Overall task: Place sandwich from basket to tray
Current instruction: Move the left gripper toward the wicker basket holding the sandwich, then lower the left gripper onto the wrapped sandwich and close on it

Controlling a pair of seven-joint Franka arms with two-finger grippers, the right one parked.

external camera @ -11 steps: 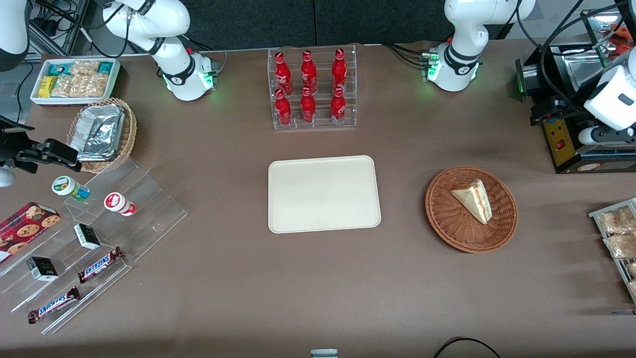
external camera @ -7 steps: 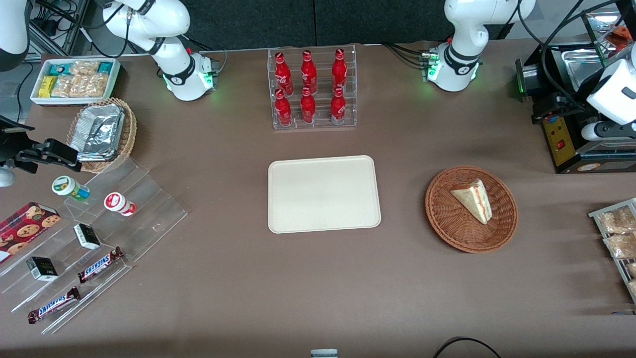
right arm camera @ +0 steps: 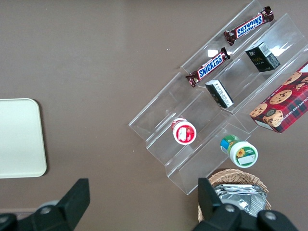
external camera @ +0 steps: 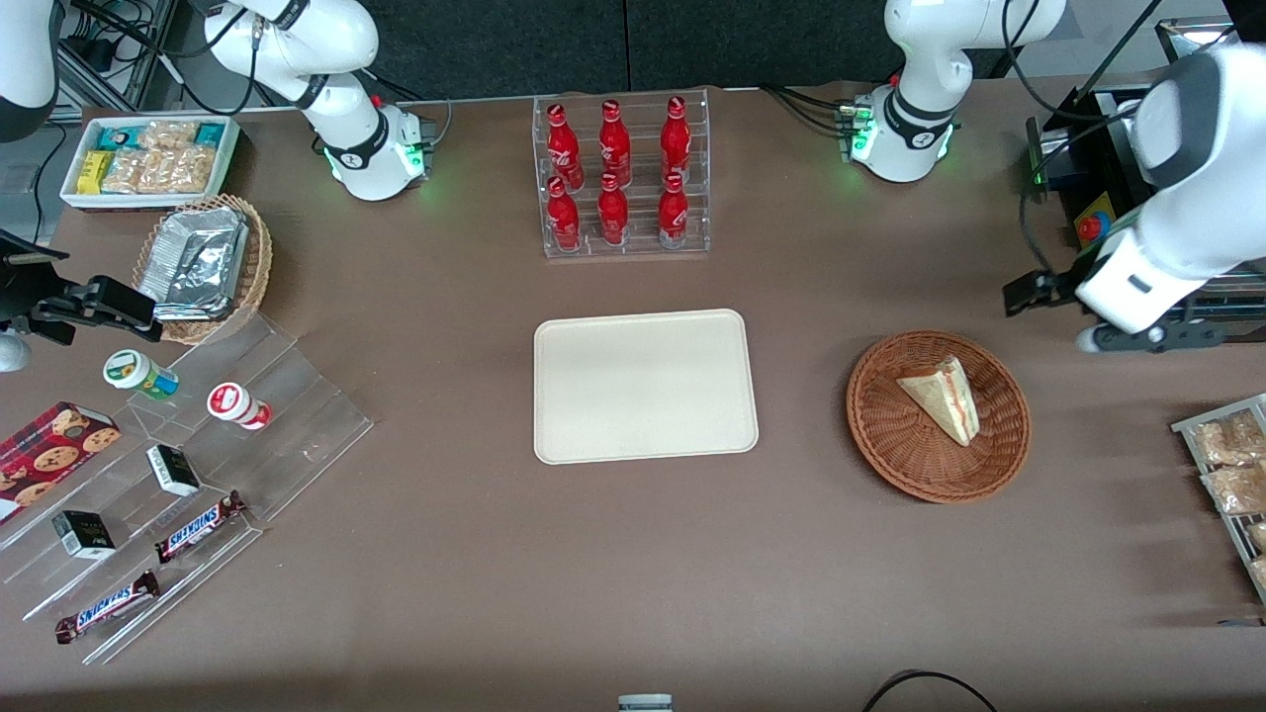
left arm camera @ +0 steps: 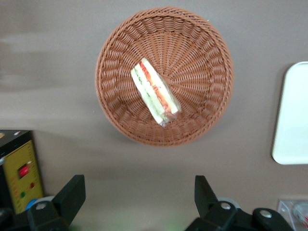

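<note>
The small triangular sandwich [external camera: 941, 398] of pale bread, with red-orange and white filling along its cut edge, lies on its side in the round, shallow, reddish-brown woven wicker basket [external camera: 895, 450]. It rests a little off the basket's middle and touches nothing but the weave. The basket stands on the brown counter [external camera: 633, 554], toward the working arm's end, well apart from the counter's edges.

The flat cream-beige rectangular plastic tray [external camera: 645, 386] with rounded corners lies near the middle of the counter, beside the basket with a strip of bare counter between them. Nothing lies on it.

The left arm's gripper [left arm camera: 137, 192] hangs in the air above the counter, near the basket's rim on the side farther from the front camera and toward the working arm's end. Its 2 black fingers [left arm camera: 71, 192] are spread wide and hold nothing; in the wrist view the basket and sandwich [left arm camera: 155, 97] show past the fingertips, apart from them.

A clear acrylic rack holding 6 red bottles [external camera: 620, 178] stands farther from the front camera than the tray, near that edge of the counter.
</note>
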